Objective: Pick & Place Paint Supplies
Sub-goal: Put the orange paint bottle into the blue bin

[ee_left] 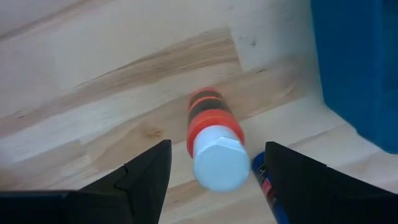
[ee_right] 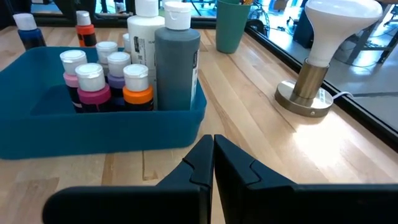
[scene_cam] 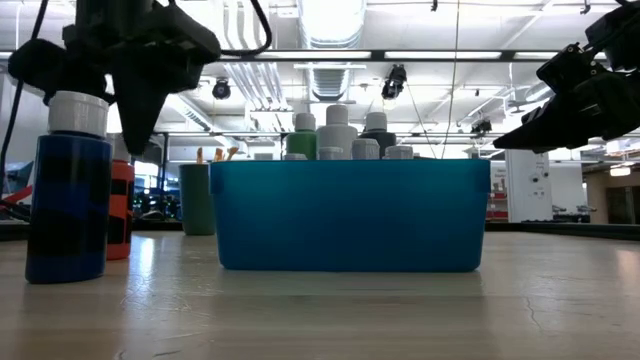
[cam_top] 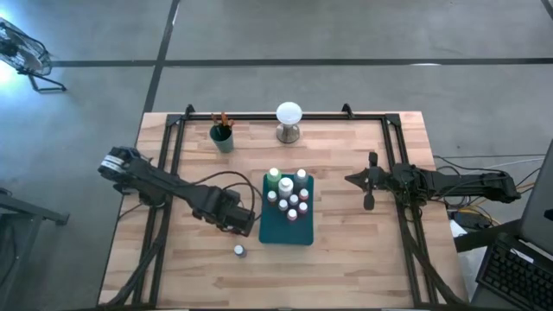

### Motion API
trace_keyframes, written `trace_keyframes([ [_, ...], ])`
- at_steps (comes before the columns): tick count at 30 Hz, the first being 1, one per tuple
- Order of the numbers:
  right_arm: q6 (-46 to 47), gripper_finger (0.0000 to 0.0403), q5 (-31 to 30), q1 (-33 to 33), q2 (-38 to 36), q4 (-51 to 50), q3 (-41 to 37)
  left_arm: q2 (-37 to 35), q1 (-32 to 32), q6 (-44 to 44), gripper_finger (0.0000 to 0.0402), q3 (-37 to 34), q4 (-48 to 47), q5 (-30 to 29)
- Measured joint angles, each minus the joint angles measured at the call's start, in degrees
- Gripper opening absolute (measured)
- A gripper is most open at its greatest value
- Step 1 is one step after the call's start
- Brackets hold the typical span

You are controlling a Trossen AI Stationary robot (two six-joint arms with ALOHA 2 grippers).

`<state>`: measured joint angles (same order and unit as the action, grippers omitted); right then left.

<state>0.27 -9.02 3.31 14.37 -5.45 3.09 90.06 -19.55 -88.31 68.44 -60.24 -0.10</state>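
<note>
From above, the left pincer (cam_top: pixel 244 221) hovers just beside the left wall of the blue rectangular plastic bin (cam_top: pixel 285 231), which sits at the middle of the light wooden plank table (cam_top: pixel 346 259). Its opening cannot be told from here. About eight white-capped paint bottles (cam_top: pixel 289 197) stand bunched in the bin's far half. One blue white-capped bottle (cam_top: pixel 239 250) stands alone on the table nearer the front edge. A green cup holding orange-brown brushes (cam_top: pixel 222 135) stands near the back edge, beside a white ball lamp on a metal base (cam_top: pixel 289 121). The right pincer (cam_top: pixel 370 181) hangs well apart from the bin, toward the right edge.

At table height, the blue bottle (scene_cam: pixel 68 190) and one red-orange black-banded bottle (scene_cam: pixel 120 208) stand left of the bin (scene_cam: pixel 350 215), under the left arm.

The left wrist view shows the left pincer (ee_left: pixel 214 171) spread wide, its fingers (ee_left: pixel 146 174) straddling the red-orange bottle (ee_left: pixel 214 140) without touching it; the blue bottle's edge (ee_left: pixel 264 180) lies alongside.

The right wrist view shows the right pincer (ee_right: pixel 213 163) pressed together, holding nothing, facing the bin (ee_right: pixel 106 134), a tall grey bottle (ee_right: pixel 177 65) and the lamp (ee_right: pixel 317 56).
</note>
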Motion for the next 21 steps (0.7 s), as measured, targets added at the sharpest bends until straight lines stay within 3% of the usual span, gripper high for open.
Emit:
trace_keyframes([
  [13, -0.6, 0.0008, 0.0, 0.0, 0.0, 0.0, 0.0, 0.0, 0.7, 0.9, 0.0261, -2.2, 2.5, 2.5],
  [21, -0.6, 0.0008, 0.0, 0.0, 0.0, 0.0, 0.0, 0.0, 1.5, 1.7, 0.0227, -2.2, 2.3, 1.7],
])
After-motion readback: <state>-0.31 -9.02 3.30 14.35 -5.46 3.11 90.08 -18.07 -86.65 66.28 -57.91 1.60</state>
